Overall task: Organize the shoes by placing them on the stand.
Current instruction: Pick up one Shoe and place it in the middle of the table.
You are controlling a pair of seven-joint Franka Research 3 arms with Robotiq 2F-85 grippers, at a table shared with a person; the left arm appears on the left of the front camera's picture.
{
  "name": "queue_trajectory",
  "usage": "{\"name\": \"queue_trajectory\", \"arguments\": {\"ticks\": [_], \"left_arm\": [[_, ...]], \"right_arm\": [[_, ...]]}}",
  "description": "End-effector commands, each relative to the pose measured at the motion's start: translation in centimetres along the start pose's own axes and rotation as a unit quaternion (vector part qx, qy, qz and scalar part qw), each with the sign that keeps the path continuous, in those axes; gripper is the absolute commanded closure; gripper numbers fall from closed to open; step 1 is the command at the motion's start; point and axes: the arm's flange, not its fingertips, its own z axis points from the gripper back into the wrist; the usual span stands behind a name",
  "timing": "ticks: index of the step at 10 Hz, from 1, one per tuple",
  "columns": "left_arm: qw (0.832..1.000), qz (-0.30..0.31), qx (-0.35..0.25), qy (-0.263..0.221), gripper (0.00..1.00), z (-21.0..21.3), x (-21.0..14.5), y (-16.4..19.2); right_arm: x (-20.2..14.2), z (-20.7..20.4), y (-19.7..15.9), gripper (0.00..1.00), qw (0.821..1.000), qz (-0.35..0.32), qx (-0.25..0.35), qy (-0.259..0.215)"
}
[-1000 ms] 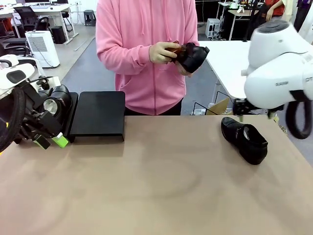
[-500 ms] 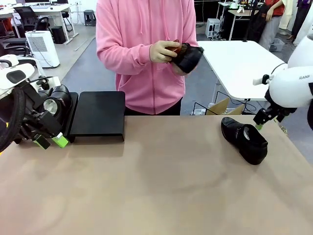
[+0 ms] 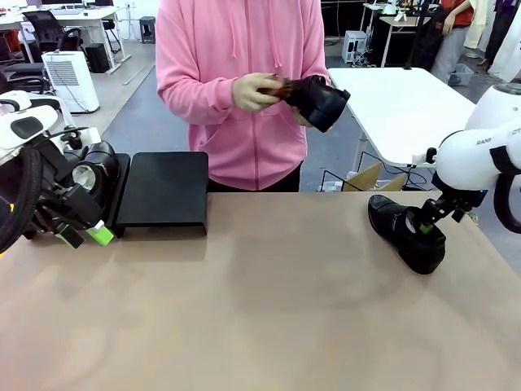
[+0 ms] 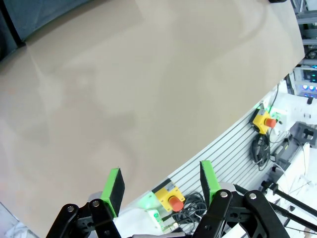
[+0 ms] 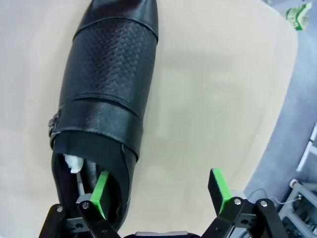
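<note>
- Front view is showing the right end effector (image 3: 427,221) hanging low over the open end of a lone shoe (image 3: 404,230), which is lying flat on the tabletop (image 3: 269,301).
- Right wrist view is showing this end effector (image 5: 159,193) spread wide and gripping nothing. One green pad (image 5: 101,192) is sitting over the lone shoe's (image 5: 104,79) opening, just beside the white paper stuffing (image 5: 73,162), and the other is hanging outside the shoe over bare tabletop.
- Whether that pad is touching the leather, I cannot tell.
- The shoe's toe is stretching straight away from the fingers.
- The left end effector (image 3: 84,235) is hovering well above the tabletop, its jaws parted and empty.
- Left wrist view is showing its green pads (image 4: 115,186) well apart, with bare tabletop (image 4: 148,89) lying beyond them and a yellow box with a red button (image 4: 171,198) showing between them, below the tabletop's edge.
- Just beyond the left end effector, a second shoe (image 3: 99,169) is resting on the stand (image 3: 163,191). The stand's bare platform is lying beside that shoe, on the side toward the right end effector.
- Well beyond both end effectors, a person in a pink hoodie is holding a third shoe (image 3: 319,99) in both hands (image 3: 254,91) at chest height.
</note>
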Motion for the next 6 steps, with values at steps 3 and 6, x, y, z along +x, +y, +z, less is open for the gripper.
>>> {"name": "queue_trajectory", "arguments": {"ticks": [3,6], "left_arm": [[1.000,-0.007,-0.015,-0.003,0.20,0.1,-0.2,0.0],[1.000,-0.007,-0.015,-0.003,0.20,0.1,-0.2,0.0]], "right_arm": [[1.4,-1.8,-1.0,0.00,0.999,-0.023,0.024,-0.007],[1.9,-1.7,-0.8,0.55,0.999,-0.022,0.030,-0.013]]}}
